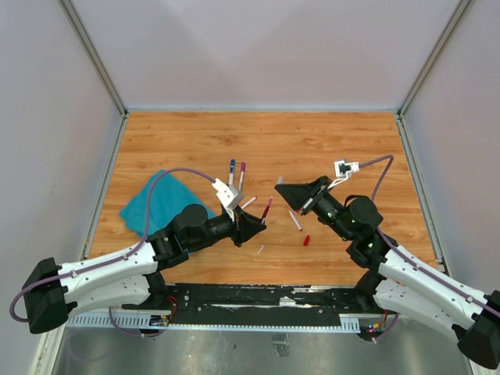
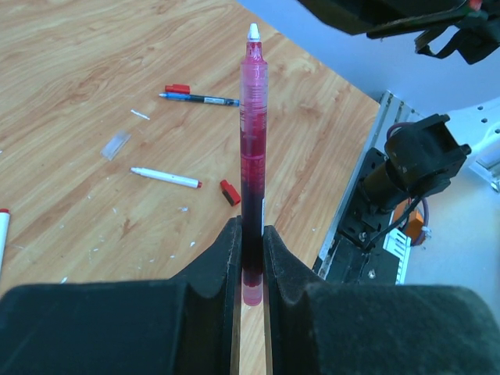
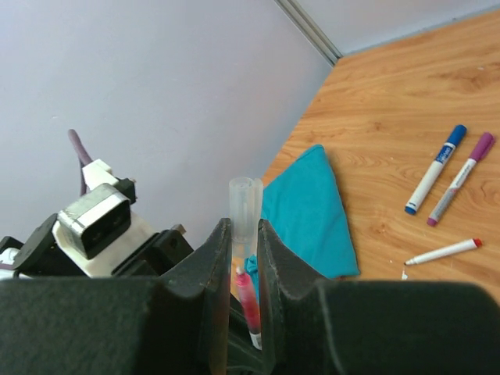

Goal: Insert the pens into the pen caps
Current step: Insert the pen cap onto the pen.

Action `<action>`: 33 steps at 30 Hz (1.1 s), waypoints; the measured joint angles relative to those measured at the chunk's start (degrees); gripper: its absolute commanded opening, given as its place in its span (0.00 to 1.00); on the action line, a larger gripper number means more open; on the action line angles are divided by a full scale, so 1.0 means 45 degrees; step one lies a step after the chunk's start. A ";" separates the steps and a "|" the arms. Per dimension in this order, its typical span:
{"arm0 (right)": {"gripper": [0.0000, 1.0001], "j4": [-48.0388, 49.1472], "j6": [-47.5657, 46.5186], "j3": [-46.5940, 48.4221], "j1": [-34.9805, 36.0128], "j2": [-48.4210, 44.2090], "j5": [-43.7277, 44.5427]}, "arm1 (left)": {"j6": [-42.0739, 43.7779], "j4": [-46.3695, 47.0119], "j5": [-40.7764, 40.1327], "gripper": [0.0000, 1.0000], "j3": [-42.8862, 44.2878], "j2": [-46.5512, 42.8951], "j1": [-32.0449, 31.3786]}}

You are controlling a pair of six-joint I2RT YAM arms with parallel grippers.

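My left gripper [image 2: 251,234] is shut on the lower end of a translucent magenta pen [image 2: 252,141], which stands out beyond the fingers with its white tip free. In the top view this left gripper [image 1: 260,223] points the pen [image 1: 267,208] toward my right gripper [image 1: 280,190]. My right gripper [image 3: 244,230] is shut on a clear pen cap [image 3: 244,205] with its closed end out. The magenta pen [image 3: 249,308] shows between the right fingers, below the cap and apart from it.
On the wood lie a blue-capped pen [image 1: 232,170], a purple-capped pen [image 1: 241,173], a white red-tipped pen [image 1: 294,220], a red cap [image 1: 306,241] and a teal cloth [image 1: 160,201]. The left wrist view also shows a dark pen [image 2: 199,98] and a clear cap [image 2: 116,144].
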 measured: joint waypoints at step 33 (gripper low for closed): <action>0.07 0.0967 -0.1069 -0.0214 0.0000 0.0282 -0.1491 | 0.0146 0.0194 -0.0063 0.00 0.0000 -0.0029 0.0000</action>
